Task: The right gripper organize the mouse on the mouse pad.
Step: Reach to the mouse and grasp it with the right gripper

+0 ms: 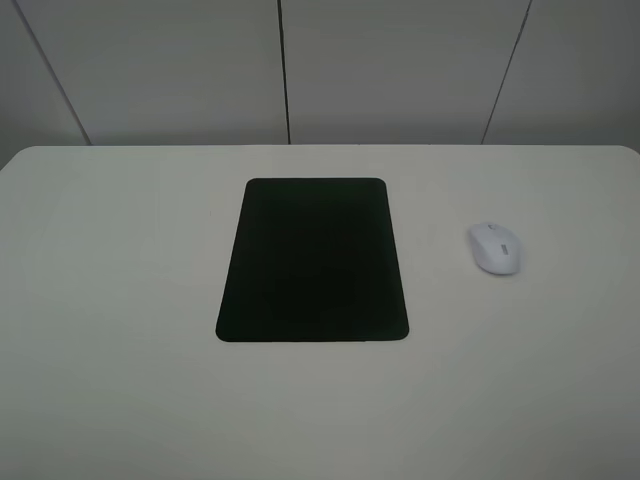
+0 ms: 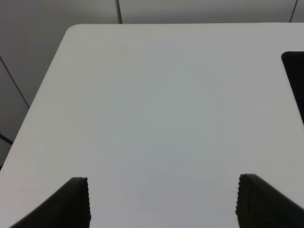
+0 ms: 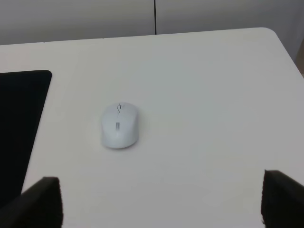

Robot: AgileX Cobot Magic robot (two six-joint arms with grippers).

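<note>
The white mouse (image 1: 496,247) lies on the white table to the right of the black mouse pad (image 1: 313,260), with a gap of bare table between them. Neither arm shows in the exterior high view. In the right wrist view the mouse (image 3: 119,126) lies ahead of my right gripper (image 3: 161,204), whose two fingertips (image 3: 45,202) stand wide apart with nothing between them; the mouse pad's edge (image 3: 21,123) shows beside it. My left gripper (image 2: 164,202) also stands open over bare table, with a corner of the mouse pad (image 2: 295,76) in view.
The white table (image 1: 120,380) has rounded far corners and ends at a grey panelled wall (image 1: 300,70) behind it. Its left edge (image 2: 42,95) shows in the left wrist view.
</note>
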